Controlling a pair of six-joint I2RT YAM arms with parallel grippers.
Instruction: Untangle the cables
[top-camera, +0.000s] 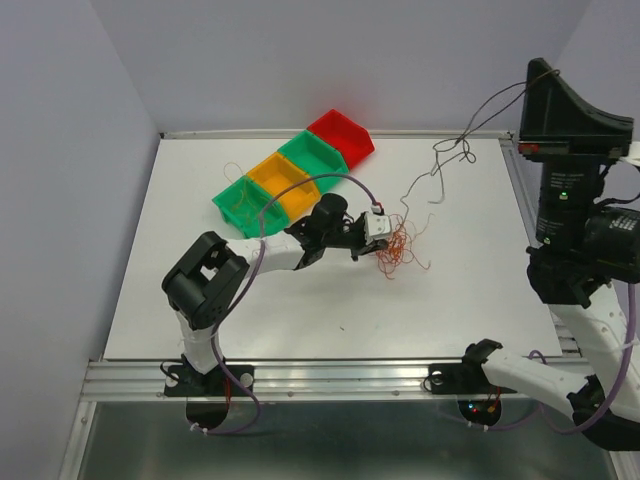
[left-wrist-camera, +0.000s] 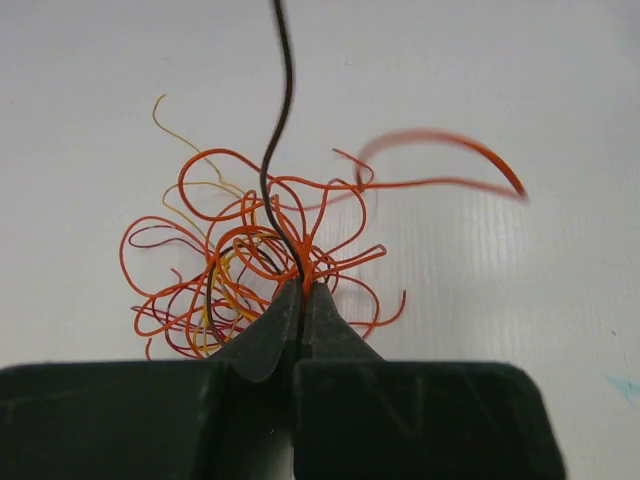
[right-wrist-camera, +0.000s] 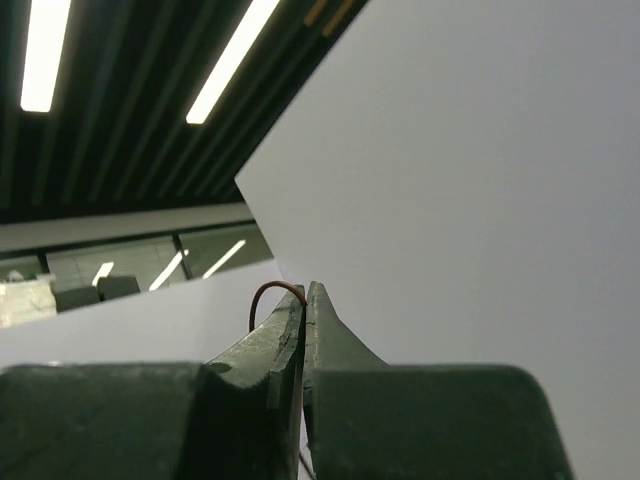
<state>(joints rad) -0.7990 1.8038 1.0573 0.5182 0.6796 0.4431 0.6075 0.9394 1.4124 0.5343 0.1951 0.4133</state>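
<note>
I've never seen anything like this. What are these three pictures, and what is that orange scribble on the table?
Two robot arms are bolted to a white table. One picture looks down from above; the other two come from cameras on each arm's wrist. The scribble is a tangle of thin cables. The left gripper has pinched shut on strands of it. The right gripper, raised high, is shut on one dark wire that trails down to the tangle. Four coloured bins sit behind.

The left arm (top-camera: 262, 256) is reaching far and rightward, its gripper (left-wrist-camera: 302, 290) pressing its fingers (left-wrist-camera: 270, 335) together. The right arm (top-camera: 590, 250) is standing raised at the right, its gripper (right-wrist-camera: 304, 292) clamping closed.
</note>
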